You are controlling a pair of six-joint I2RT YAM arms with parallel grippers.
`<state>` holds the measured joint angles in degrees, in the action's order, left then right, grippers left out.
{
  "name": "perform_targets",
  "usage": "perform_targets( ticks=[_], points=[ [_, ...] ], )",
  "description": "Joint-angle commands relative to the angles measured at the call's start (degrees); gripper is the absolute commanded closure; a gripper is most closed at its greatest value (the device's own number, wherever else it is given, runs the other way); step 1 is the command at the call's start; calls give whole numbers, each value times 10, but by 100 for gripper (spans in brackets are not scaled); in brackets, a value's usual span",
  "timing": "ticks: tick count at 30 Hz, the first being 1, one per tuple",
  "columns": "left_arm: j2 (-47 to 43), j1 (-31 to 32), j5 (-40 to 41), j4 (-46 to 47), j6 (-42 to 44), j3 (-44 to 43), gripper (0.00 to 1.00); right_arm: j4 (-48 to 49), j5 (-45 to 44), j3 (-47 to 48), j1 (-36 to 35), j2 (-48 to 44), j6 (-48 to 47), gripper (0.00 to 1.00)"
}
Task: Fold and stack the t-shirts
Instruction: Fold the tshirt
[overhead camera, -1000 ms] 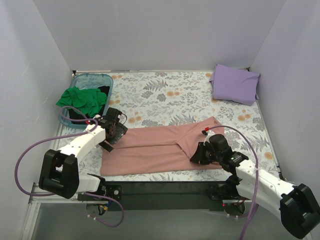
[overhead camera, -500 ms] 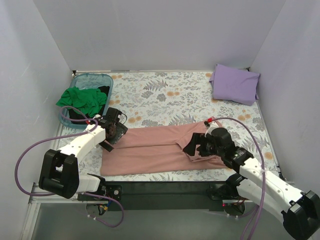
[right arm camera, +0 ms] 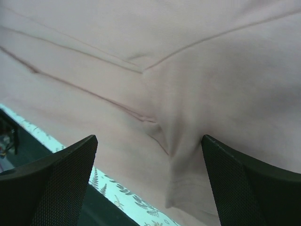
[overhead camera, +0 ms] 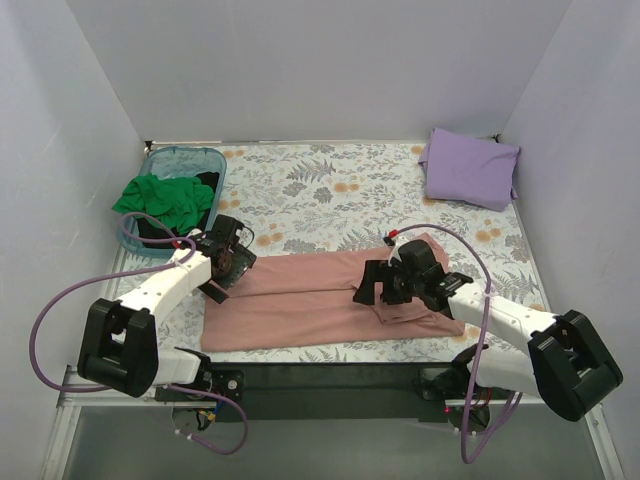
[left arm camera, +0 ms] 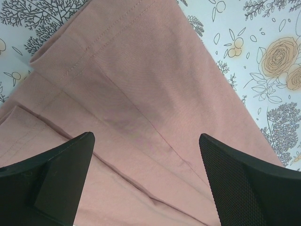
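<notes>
We see the left pincer [left arm camera: 146, 139] gaping wide, its 2 black fingers [left arm camera: 47, 183] set well apart with nothing caught between them. Directly below it lies the salmon-pink t-shirt [overhead camera: 300, 300], spread as 1 long folded band across the floral table cover [overhead camera: 320, 190]. In the left wrist view a stitched hem sits just ahead of the fingers. A pressed crease runs down through the gap between them, and the printed cover shows beyond the cloth's edge.

The right pincer [right arm camera: 149, 139] is likewise spread wide and grips nothing. Its fingers [right arm camera: 244, 188] hang over the other end of the same shirt. Pink cloth fills most of the gap beneath it, and we can make out 2 creases meeting in a shallow V ahead of the fingertips. A strip of the cover and the dark table edge show beside 1 finger. We cannot tell whether either pincer's fingertips touch the cloth or hover just above it.

From above, the 2 pincers face each other along the band, with most of the shirt between them. Well beyond the right pincer, in the far corner, rests the lavender t-shirt [overhead camera: 468, 168], folded. Just beyond the left pincer stands the teal tub [overhead camera: 185, 152], with the green t-shirt [overhead camera: 165, 197] heaped in it and spilling over its rim. The black t-shirt [overhead camera: 207, 180] is tucked beside the green one.
</notes>
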<state>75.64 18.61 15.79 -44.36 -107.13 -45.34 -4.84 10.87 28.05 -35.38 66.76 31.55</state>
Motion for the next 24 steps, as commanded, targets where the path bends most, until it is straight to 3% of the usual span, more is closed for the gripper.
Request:
perform_targets(
  ticks=[1,7,15,20,24],
  points=[
    [-19,-1,-1,8,3,8,6,94,77,-19,-3,3,-3,2],
    [-29,-1,-7,8,10,8,5,125,136,-42,-14,7,-3,1],
    [-50,-1,-7,9,13,12,5,124,113,-68,-106,-41,-4,2],
    [-49,-1,-6,5,14,10,5,69,50,-56,-118,-85,-11,2],
    [-50,0,-8,9,17,11,5,-3,-73,-31,-112,-141,-7,2]
  ],
)
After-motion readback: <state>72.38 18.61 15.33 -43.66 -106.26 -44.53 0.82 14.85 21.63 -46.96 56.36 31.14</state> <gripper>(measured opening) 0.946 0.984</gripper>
